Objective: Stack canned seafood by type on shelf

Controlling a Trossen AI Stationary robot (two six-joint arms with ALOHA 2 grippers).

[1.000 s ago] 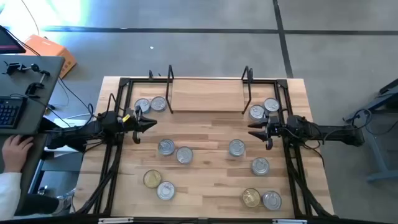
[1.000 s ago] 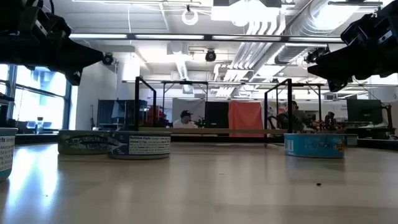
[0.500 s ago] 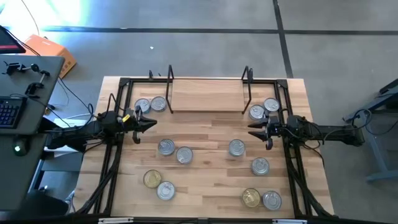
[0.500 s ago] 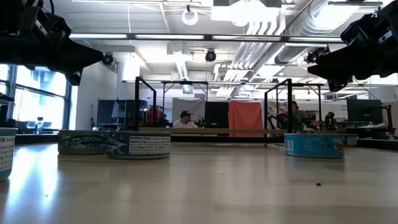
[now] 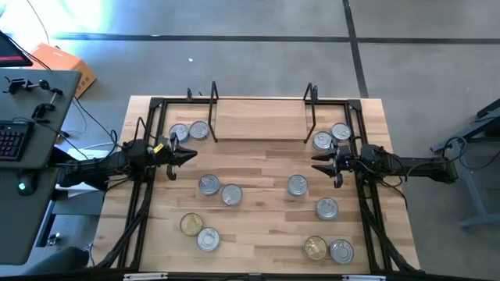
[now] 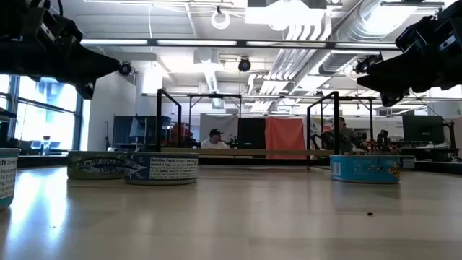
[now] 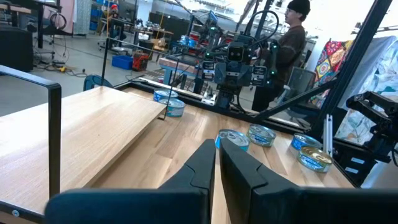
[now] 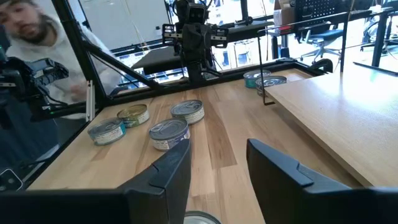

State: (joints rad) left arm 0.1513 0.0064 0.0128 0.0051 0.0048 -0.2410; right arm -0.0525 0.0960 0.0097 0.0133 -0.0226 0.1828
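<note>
Nearest the front edge of the table [image 5: 266, 234], 4 tins sit in 2 pairs: a gold tin [image 5: 191, 225] touching a silver tin [image 5: 208, 240] on the left, a 2nd gold tin [image 5: 315, 248] beside a silver one [image 5: 341, 250] on the right. Further in, 2 silver tins [image 5: 219, 190] lie close together left of centre, and a lone tin [image 5: 297, 185] and another [image 5: 326, 208] lie right of centre. Both arms hover above the table at mid-depth, tips pointing inward at each other. Left gripper [image 5: 187, 155] has its fingers [image 7: 205, 163] pressed almost together, holding nothing. Right gripper [image 5: 319, 164] has its fingers [image 8: 171, 163] partly open, holding nothing. Beyond them, 2 tins [image 5: 188, 132] sit just outside the shelf's left frame and 2 more [image 5: 332, 136] just outside its right frame. At the back, the shelf [image 5: 262, 119] is bare of tins. Past the table, a person [image 7: 293, 32] stands in the room.
</note>
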